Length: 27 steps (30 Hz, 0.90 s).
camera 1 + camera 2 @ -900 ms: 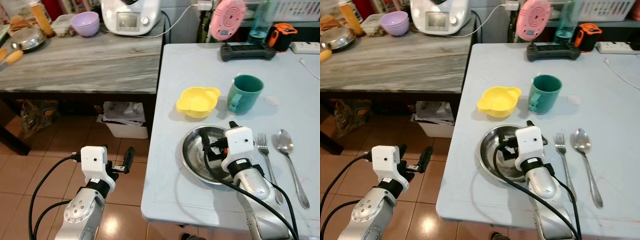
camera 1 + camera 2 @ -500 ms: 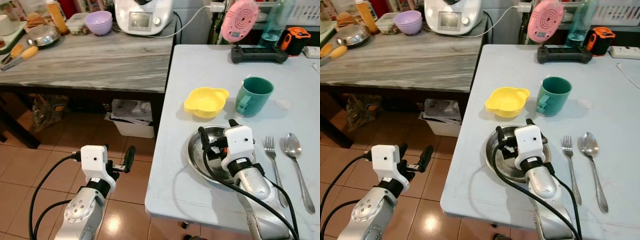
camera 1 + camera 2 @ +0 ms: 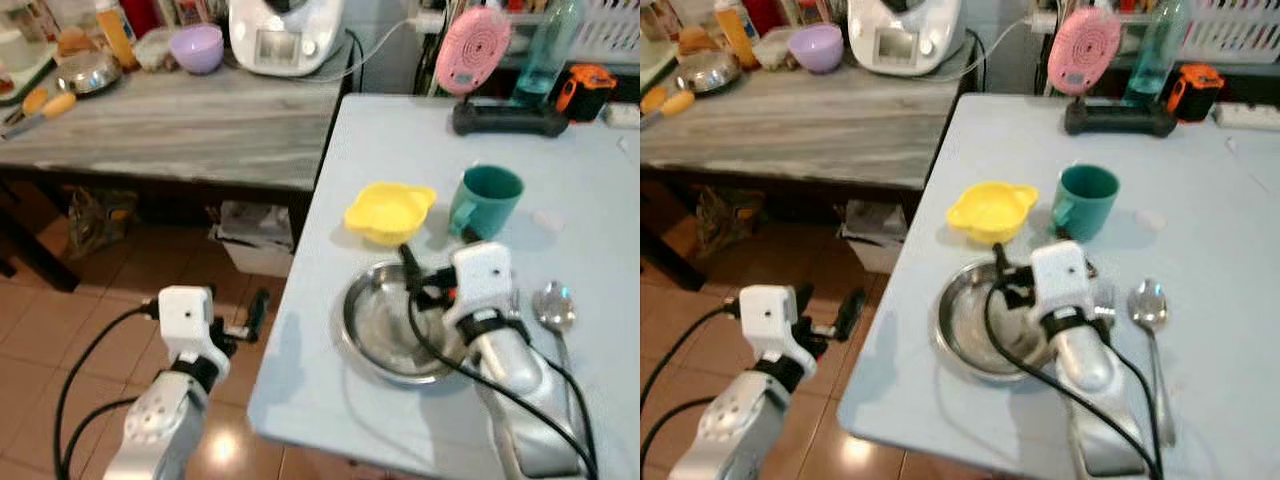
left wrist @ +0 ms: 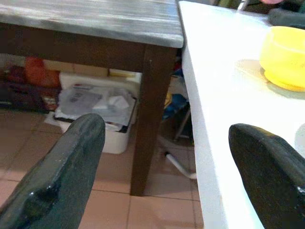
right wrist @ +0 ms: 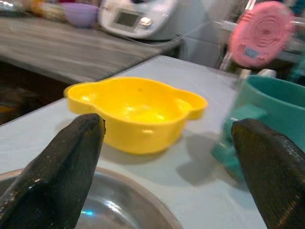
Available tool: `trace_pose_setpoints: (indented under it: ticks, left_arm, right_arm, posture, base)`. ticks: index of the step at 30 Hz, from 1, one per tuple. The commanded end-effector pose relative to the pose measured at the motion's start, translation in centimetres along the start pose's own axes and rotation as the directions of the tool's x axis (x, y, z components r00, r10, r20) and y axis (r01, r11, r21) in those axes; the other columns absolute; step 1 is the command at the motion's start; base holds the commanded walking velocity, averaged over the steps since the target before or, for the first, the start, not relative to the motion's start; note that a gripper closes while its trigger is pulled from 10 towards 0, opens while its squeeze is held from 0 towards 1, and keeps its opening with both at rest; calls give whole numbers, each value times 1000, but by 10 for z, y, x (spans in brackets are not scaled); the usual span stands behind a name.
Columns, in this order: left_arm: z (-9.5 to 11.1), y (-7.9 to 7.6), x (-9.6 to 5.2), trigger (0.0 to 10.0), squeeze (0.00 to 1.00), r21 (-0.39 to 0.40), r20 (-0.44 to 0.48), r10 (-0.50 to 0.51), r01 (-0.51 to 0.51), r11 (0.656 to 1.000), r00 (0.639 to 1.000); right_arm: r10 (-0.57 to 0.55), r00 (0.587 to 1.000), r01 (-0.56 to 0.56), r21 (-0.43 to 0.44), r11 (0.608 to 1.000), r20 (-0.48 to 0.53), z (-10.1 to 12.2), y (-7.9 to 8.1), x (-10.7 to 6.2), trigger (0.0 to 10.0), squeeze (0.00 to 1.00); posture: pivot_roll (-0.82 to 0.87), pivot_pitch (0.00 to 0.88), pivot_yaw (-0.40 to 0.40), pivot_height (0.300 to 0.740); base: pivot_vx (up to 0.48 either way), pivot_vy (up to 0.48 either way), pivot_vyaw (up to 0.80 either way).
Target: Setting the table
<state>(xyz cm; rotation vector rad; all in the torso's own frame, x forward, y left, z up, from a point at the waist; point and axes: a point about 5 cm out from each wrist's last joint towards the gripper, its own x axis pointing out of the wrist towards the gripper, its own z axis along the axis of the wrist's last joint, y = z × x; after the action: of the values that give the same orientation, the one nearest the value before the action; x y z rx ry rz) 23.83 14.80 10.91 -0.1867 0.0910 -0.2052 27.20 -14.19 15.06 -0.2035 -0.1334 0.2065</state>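
A smooth pale-blue worktop (image 3: 580,200) is standing beside a grey wood-grain counter (image 3: 180,120) over terracotta floor tiles (image 3: 60,340). On it, a round shiny steel plate (image 3: 375,325) is lying just before a glossy yellow two-eared bowl (image 3: 388,212) and a teal mug (image 3: 487,198). The right end effector (image 5: 167,138) is hovering spread over the plate; the left end effector (image 4: 167,143), also spread, is hanging beside the worktop's edge. A spoon (image 3: 1150,305) is lying to the right.

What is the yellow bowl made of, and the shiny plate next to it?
The yellow bowl looks like plastic: smooth, evenly bright colour, soft dull sheen, with moulded ear-like handles. The shiny plate looks like metal, probably stainless steel: silvery grey, with blurry mirror-like reflections inside its rim.
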Motion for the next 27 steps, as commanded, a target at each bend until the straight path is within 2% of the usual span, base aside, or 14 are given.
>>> trace_pose_setpoints:
  ticks: [1,11,18,22,27]
  left_arm:
    - [2,-1,-1,10000,0,0,5,-3,3,1000,1000]
    - [4,6,-2,10000,0,-3,-1,61,-61,998,998]
    - [5,5,-1,10000,0,6,-3,51,-51,999,999]
    - [4,4,0,10000,0,12,-36,54,-54,998,998]
    - [4,4,1,10000,0,9,-47,65,-65,998,997]
  right_arm:
    - [-9,1000,9,-11,1000,8,2,-3,-2,10000,0]
    - [1,1000,-1,-12,1000,9,3,-2,-2,10000,0]
    - [5,1000,-5,-10,1000,7,2,-1,-2,10000,0]
    - [5,1000,-5,-10,1000,7,2,-1,-2,10000,0]
    - [2,1000,-2,-10,1000,10,3,-2,-2,10000,0]
  posture:
    - [-108,124,83,740]
    - [-109,123,83,740]
    - [-105,119,83,740]
    - [-104,117,81,740]
    - [-105,119,80,740]
  base:
    - [0,0,0]
    - [0,0,0]
    - [0,0,0]
    - [0,0,0]
    - [-323,0,0]
